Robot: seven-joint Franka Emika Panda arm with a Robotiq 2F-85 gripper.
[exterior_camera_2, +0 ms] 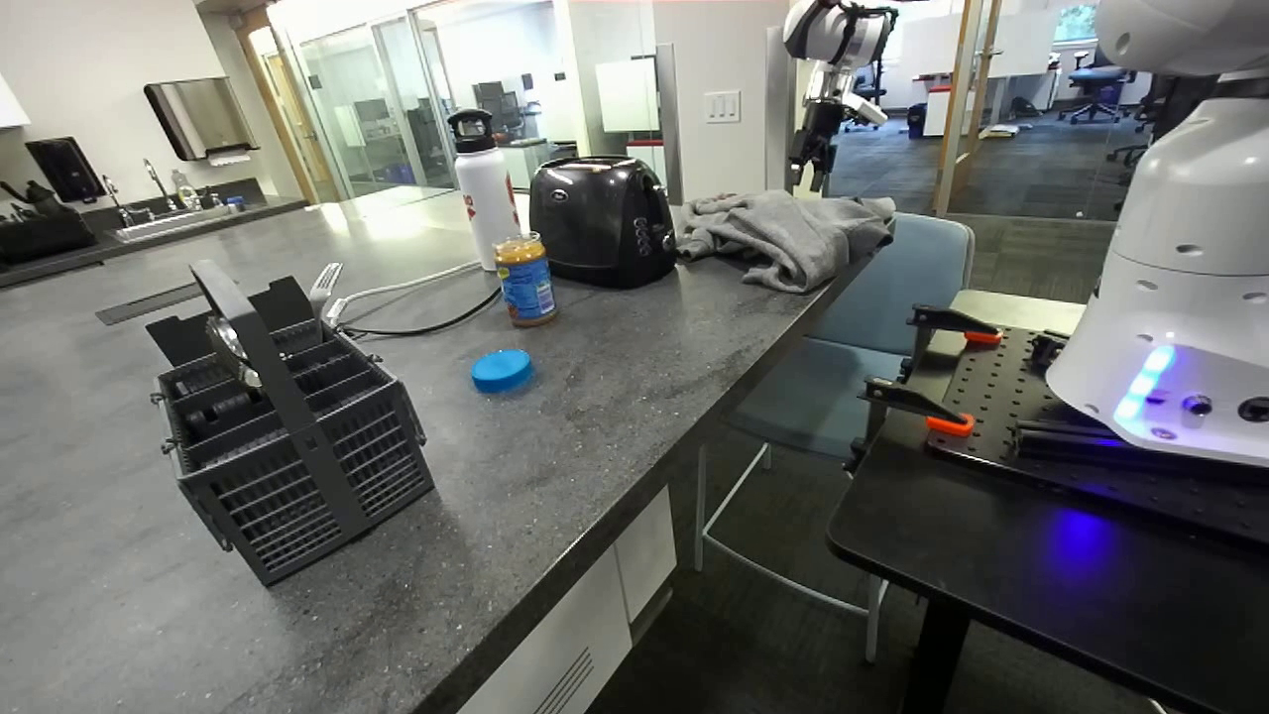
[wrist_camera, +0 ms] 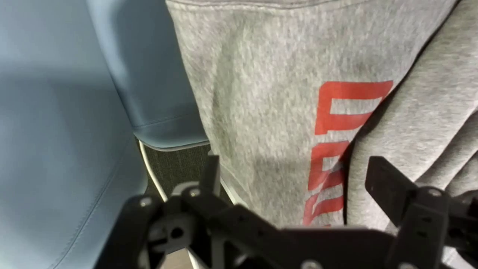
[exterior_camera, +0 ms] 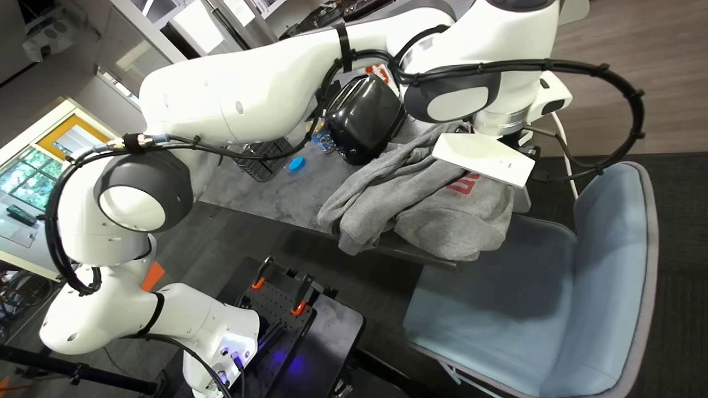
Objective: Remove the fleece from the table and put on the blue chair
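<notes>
The grey fleece with red lettering lies crumpled on the table's end, its near edge hanging over the side; it shows in both exterior views and fills much of the wrist view. My gripper is open and empty, its fingers spread over the lettered part of the fleece. In an exterior view the gripper points down at the fleece's far side; whether it touches is unclear. The blue chair stands against the table beside the fleece in both exterior views and at the left of the wrist view.
On the grey table a black toaster stands close to the fleece. A white bottle, a jar, a blue lid and a dark cutlery basket stand farther along. A white cable runs behind the chair.
</notes>
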